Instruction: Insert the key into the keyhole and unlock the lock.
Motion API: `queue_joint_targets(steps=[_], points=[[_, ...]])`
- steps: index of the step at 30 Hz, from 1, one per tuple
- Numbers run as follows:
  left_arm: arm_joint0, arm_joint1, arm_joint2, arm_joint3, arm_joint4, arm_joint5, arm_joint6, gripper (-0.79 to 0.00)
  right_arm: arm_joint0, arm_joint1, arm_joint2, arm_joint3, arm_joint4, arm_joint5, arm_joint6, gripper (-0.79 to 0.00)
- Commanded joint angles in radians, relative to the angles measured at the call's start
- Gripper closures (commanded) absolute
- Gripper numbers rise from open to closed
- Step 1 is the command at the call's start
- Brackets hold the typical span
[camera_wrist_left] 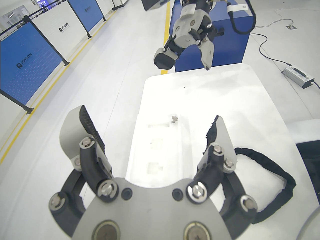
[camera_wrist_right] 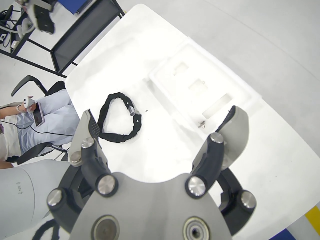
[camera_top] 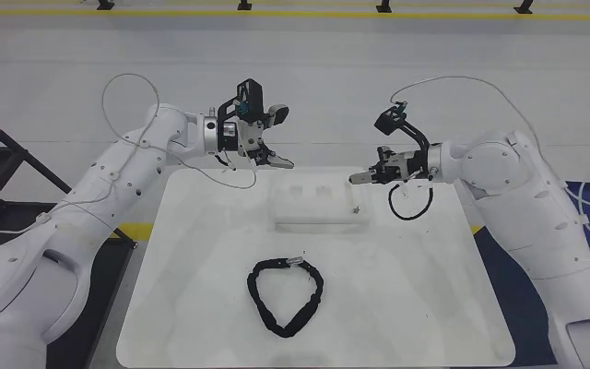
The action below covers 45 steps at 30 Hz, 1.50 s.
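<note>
A white table (camera_top: 415, 304) carries a white foam tray (camera_top: 313, 221) in its far middle part. The tray has three shallow recesses in a row. The key (camera_top: 356, 209) lies on the right end of the tray, a small metal piece beside the rightmost recess. Nothing touches it. The left wrist view shows the key (camera_wrist_left: 174, 119) at the far end of the tray (camera_wrist_left: 175, 151). The right wrist view shows the key (camera_wrist_right: 201, 124) just beside the nearest recess of the tray (camera_wrist_right: 225, 76).

The lock (camera_top: 257, 293) is a black fabric-covered chain closed into a loop. It lies flat on the table in the near middle, well apart from the tray. Its metal barrel (camera_top: 293, 262) sits at the far side of the loop, facing the tray. The lock (camera_wrist_right: 115, 136) shows the same barrel (camera_wrist_right: 132, 111) in the right wrist view.

The left gripper (camera_top: 272, 164) hangs above the far left edge of the table, left of the tray, with its fingers spread wide and nothing between them (camera_wrist_left: 150, 113). The right gripper (camera_top: 358, 178) hangs above the far edge of the table, near the right end of the tray. Its fingers are also spread apart and hold nothing (camera_wrist_right: 160, 111).
</note>
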Motion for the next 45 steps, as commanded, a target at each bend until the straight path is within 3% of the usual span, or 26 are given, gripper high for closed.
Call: queue_joint_targets(steps=[1,9,17,26,30,31,35,41,45], points=[[0.0,0.0,0.0,0.0,0.0,0.0,0.0,-0.785,0.004,-0.01,-0.029,0.036,-0.01,0.024,-0.006,-0.785],[0.0,0.0,0.0,0.0,0.0,0.0,0.0,-0.785,0.052,-0.069,-0.157,0.187,-0.043,0.097,-0.045,-0.785],[0.0,0.0,0.0,0.0,0.0,0.0,0.0,-0.785,0.109,-0.154,-0.291,0.344,-0.063,0.236,-0.046,-0.785],[0.0,0.0,0.0,0.0,0.0,0.0,0.0,-0.785,0.143,-0.242,-0.371,0.514,-0.04,0.337,-0.054,-0.785],[0.0,0.0,0.0,0.0,0.0,0.0,0.0,-0.785,0.158,-0.276,-0.392,0.578,-0.038,0.354,-0.064,-0.656],[0.0,0.0,0.0,0.0,0.0,0.0,0.0,-0.785,0.16,-0.284,-0.397,0.592,-0.039,0.353,-0.067,-0.585],[0.0,0.0,0.0,0.0,0.0,0.0,0.0,-0.785,0.167,-0.315,-0.421,0.64,-0.056,0.35,-0.072,-0.474],[0.0,0.0,0.0,0.0,0.0,0.0,0.0,-0.785,0.177,-0.358,-0.446,0.719,-0.074,0.353,-0.08,-0.459],[0.0,0.0,0.0,0.0,0.0,0.0,0.0,-0.785,0.186,-0.384,-0.454,0.767,-0.082,0.35,-0.082,-0.379]])
